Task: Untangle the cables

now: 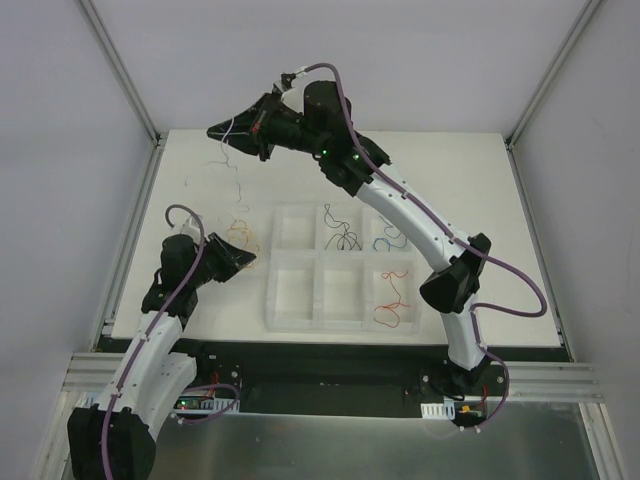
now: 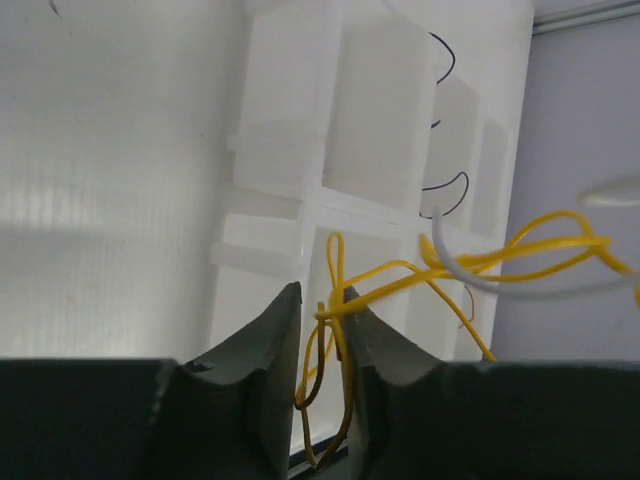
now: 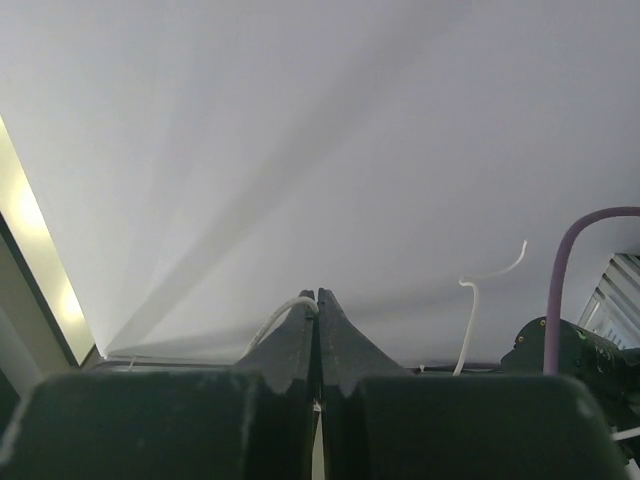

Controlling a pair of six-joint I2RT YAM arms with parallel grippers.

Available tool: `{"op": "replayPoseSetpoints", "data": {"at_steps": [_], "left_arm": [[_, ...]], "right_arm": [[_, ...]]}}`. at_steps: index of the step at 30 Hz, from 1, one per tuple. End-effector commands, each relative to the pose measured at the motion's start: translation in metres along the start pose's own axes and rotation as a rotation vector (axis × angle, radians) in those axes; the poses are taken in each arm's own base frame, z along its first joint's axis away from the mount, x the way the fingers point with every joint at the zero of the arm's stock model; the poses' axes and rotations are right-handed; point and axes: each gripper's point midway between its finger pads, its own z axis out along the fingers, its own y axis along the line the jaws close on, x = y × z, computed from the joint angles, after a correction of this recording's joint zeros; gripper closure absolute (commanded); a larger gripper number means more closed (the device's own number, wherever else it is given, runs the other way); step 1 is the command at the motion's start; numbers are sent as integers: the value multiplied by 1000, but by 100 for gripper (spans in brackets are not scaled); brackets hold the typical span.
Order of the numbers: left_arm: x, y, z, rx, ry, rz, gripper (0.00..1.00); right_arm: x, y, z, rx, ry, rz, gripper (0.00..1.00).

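My left gripper sits low at the tray's left side, its jaws closed to a narrow gap around strands of a yellow cable. The yellow cable hangs in curls above the table. A white cable crosses through the yellow loops. My right gripper is raised at the far left and shut on the white cable, which hangs down from it. The white cable hangs in the air between the grippers.
A white divided tray stands mid-table. Its compartments hold a black cable, a blue cable and a red cable. Metal frame posts stand at the table's far corners.
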Motion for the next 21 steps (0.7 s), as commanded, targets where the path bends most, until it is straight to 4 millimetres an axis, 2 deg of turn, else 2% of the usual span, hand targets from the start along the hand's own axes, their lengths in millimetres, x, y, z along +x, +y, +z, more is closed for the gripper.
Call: {"op": "replayPoseSetpoints", "data": {"at_steps": [1, 2, 6, 9, 12, 15, 17, 18, 19, 21], "left_arm": [[-21, -12, -1, 43, -107, 42, 93], [-18, -4, -1, 9, -98, 20, 100], [1, 34, 0, -172, -20, -60, 100], [12, 70, -9, -377, 15, -139, 100], [12, 95, -24, -542, 4, -195, 100], [7, 114, -40, -663, -23, -242, 100], [2, 123, -48, -724, -39, -255, 100], [-4, 127, -53, -757, -60, -253, 100], [-9, 133, -60, -802, -78, -253, 100], [-18, 142, -74, -883, -104, -256, 100]], "right_arm": [[13, 73, -31, -155, -2, -39, 100], [13, 78, -35, -162, -9, -53, 100], [-5, 104, -56, -203, -80, -144, 100], [-29, 137, -89, -251, -184, -250, 100], [-62, 165, -141, -258, -333, -379, 100], [-99, 168, -198, -178, -482, -473, 100], [-111, 175, -239, -142, -560, -537, 100], [-120, 172, -256, -106, -595, -556, 100], [-117, 174, -272, -91, -609, -575, 100], [-126, 167, -301, -26, -654, -592, 100]]}}
